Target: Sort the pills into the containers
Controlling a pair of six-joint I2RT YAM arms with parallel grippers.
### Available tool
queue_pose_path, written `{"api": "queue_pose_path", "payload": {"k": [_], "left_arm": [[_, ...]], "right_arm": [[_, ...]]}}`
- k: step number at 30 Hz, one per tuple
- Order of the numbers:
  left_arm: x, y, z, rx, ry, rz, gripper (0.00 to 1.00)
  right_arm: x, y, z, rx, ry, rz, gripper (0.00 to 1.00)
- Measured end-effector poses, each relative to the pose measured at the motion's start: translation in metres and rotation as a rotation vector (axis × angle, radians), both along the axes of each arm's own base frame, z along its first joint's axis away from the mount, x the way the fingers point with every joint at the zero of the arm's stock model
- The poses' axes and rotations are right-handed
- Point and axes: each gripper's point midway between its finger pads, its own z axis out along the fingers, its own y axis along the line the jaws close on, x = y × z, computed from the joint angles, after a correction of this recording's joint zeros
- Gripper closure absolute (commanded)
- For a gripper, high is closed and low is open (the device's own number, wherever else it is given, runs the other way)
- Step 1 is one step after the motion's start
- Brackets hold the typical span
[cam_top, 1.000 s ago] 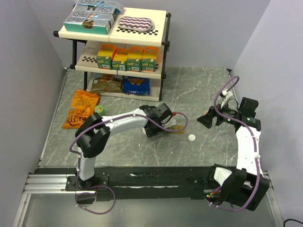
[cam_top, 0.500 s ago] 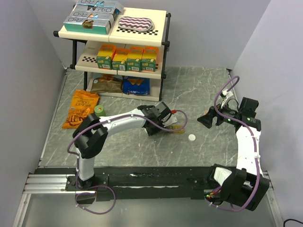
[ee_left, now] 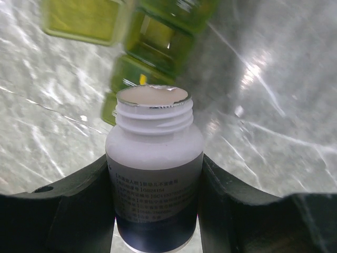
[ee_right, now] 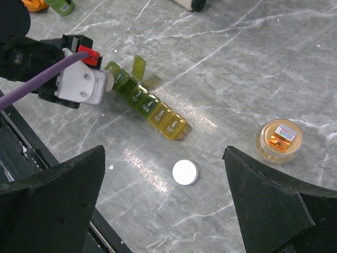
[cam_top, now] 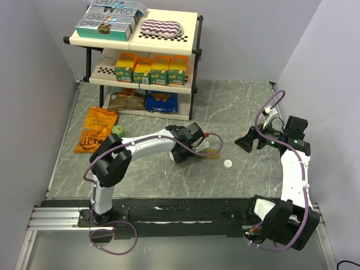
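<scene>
You have the left gripper (ee_left: 155, 211) clamped on an uncapped white pill bottle (ee_left: 154, 158), whose mouth is close to the containers (ee_right: 145, 100). They lie on the table (ee_right: 237, 63) with one lid up. Your right gripper (ee_right: 163, 153) has its jaws wide apart, holds nothing, and is well apart from them.

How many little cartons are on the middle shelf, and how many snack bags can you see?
Little cartons: 4
Snack bags: 3
Total: 7
</scene>
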Motion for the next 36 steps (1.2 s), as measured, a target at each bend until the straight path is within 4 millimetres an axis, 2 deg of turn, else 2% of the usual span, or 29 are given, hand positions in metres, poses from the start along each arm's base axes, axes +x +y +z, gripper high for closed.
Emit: {"api": "queue_pose_path", "payload": {"k": [2, 8, 10, 12, 15, 19, 22, 36], "left_arm": [[-0.007, 0.001, -0.002, -0.003, 0.036, -0.007, 0.99], [-0.006, 0.002, -0.004, 0.001, 0.025, 0.003, 0.99], [-0.004, 0.004, 0.0, 0.031, 0.021, 0.009, 0.99], [0.001, -0.003, 0.001, -0.005, 0.001, 0.008, 0.99], [-0.005, 0.0, 0.006, -0.003, 0.031, 0.006, 0.99], [-0.001, -0.008, -0.002, -0.022, 0.021, 0.018, 0.99], [-0.009, 0.0, -0.002, 0.005, 0.052, 0.018, 0.99], [-0.005, -0.001, -0.004, 0.01, 0.044, 0.029, 0.99]], "right_arm": [[0.0, 0.0, 0.0, 0.0, 0.0, 0.0, 0.0], [0.0, 0.0, 0.0, 0.0, 0.0, -0.001, 0.0], [0.0, 0.0, 0.0, 0.001, 0.001, -0.001, 0.0], [0.0, 0.0, 0.0, 0.0, 0.001, -0.001, 0.0], [0.0, 0.0, 0.0, 0.001, 0.001, -0.001, 0.0], [0.0, -0.001, 0.0, 0.0, 0.001, -0.002, 0.0], [0.0, -0.001, 0.0, 0.001, 0.001, -0.002, 0.0], [0.0, -0.001, 0.0, 0.001, 0.002, -0.003, 0.0]]}}
